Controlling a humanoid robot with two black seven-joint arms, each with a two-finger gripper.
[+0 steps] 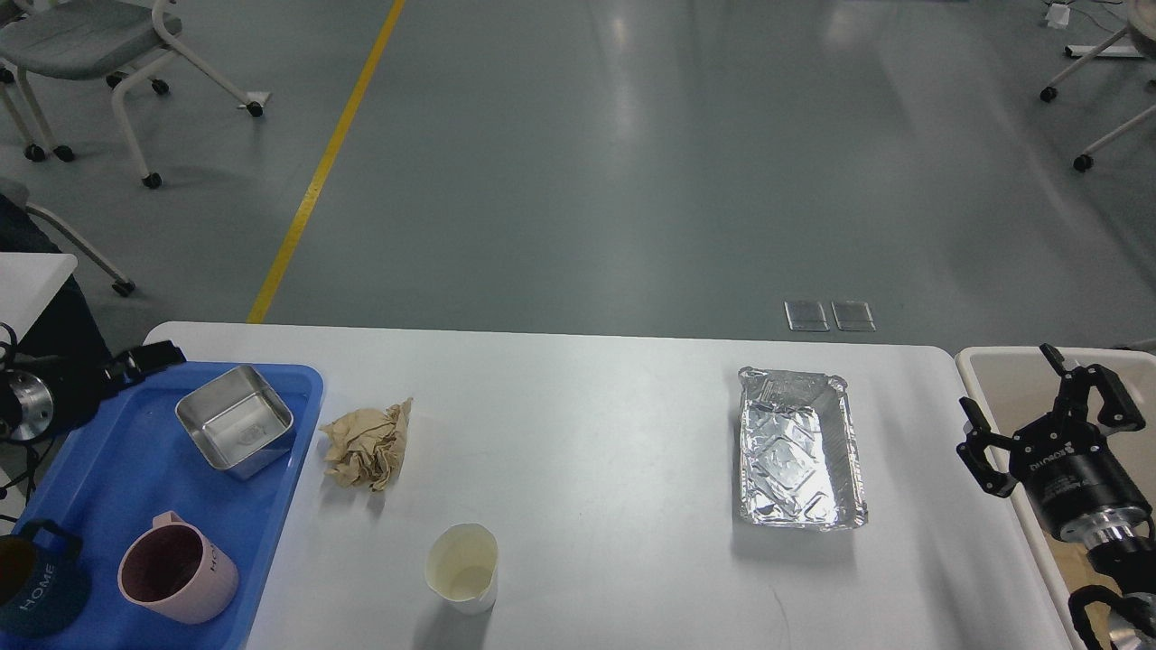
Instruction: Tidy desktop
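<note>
Desk (pixel 578 433): white, smooth, faintly glossy top with rounded corners, filling the lower half of the view, long axis running left to right across it.

Left hand (pixel 149 359): dark, seen small at the desk's far left corner, above the back edge of the blue tray (pixel 90 487); fingers not distinguishable, so whether it is spread or closed cannot be told; it holds nothing visible.

Right hand (pixel 1039 406): black, fingers spread apart, empty, raised over the beige bin (pixel 1002 379) just off the desk's right end.

On the blue tray, at the desk's left end: steel square dish (pixel 237 431), turned at an angle, near the left hand but apart from it; pink mug (pixel 176 573); dark mug lettered "HOME" (pixel 36 587), partly cut off by the view's edge.

On the bare desk: crumpled brown paper (pixel 366 444) just beside the tray's right rim; cream paper cup (pixel 462 567) upright near the front edge, well apart from both hands; foil tray (pixel 799 447), long axis running front to back, lying between the desk's middle and the right hand.

Room: grey-green floor (pixel 632 181) beyond the desk, with a yellow line (pixel 325 162) running diagonally; wheeled chair (pixel 90 54) at top left; more castor legs (pixel 1084 117) at top right.
</note>
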